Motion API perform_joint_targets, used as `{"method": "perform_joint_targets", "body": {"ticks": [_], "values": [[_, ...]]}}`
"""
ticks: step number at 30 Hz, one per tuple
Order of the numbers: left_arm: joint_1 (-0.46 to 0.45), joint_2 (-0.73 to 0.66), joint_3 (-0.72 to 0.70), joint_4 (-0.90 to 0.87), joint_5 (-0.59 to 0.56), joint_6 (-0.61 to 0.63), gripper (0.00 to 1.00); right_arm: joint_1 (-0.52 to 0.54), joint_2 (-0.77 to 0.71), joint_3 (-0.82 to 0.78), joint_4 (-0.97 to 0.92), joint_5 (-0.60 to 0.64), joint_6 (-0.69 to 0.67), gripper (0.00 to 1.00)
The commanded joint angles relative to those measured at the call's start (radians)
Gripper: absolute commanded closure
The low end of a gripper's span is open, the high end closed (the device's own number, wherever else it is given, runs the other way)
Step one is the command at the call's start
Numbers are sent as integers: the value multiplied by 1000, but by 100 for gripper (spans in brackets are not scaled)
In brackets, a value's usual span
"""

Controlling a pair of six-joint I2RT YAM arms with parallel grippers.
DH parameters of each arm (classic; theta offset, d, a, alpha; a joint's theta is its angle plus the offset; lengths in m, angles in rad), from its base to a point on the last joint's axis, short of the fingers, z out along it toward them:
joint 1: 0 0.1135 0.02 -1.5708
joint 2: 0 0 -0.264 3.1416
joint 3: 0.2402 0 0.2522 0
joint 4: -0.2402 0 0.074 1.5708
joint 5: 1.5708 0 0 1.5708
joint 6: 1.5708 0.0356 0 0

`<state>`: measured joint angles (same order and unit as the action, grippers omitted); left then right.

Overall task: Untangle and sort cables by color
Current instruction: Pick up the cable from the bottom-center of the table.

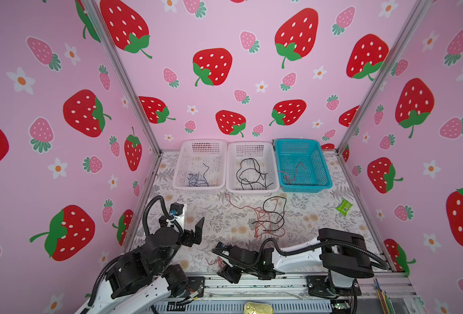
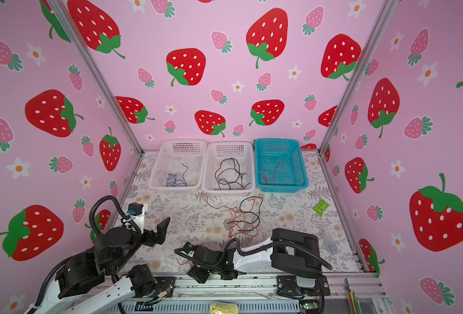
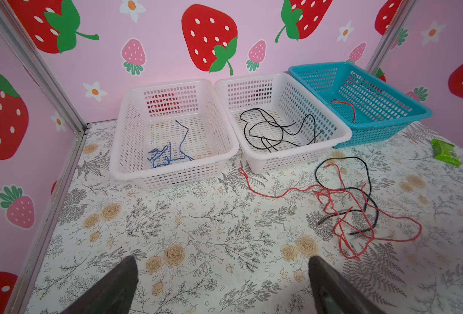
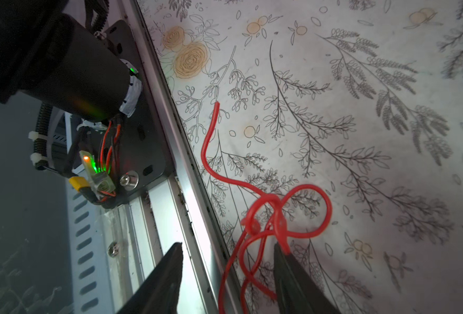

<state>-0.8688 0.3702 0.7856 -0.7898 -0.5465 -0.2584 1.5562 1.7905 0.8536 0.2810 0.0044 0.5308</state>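
Left gripper raised, right end effector (image 4: 228, 244) low, straddling red cable (image 4: 326, 209).

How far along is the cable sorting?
Done: thin blue cables in the left white plastic basket, black cables in the middle white basket, a red cable in the teal basket. In hand: the right gripper, fingers open, straddles a looped red cable at the floral table's front edge. Remaining: the red-and-black cable tangle mid-table; left gripper open, empty.

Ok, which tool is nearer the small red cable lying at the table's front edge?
Right. The right tool straddles the red cable at the front edge. The left tool hangs open farther back over the table, apart from it.
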Motion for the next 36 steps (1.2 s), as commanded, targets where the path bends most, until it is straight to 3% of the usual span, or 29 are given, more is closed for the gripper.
{"method": "perform_joint_targets", "body": {"ticks": [1, 4, 10, 20, 30, 36], "values": [[4, 45, -9, -18, 28, -13, 1, 14, -6, 23, -46, 78, 11, 44], [8, 64, -11, -8, 37, -3, 1, 16, 8, 33, -66, 125, 10, 45], [17, 17, -26, 2, 23, 4, 1, 17, 49, 44, -101, 192, 42, 57], [20, 53, -28, 10, 52, 12, 1, 17, 24, 14, -102, 228, 55, 88], [28, 102, -34, 29, 107, 32, 1, -9, -269, -50, -210, 402, 35, 95], [44, 206, -17, 54, 236, 70, 1, -161, -570, -126, -288, 441, 37, 96]]}}
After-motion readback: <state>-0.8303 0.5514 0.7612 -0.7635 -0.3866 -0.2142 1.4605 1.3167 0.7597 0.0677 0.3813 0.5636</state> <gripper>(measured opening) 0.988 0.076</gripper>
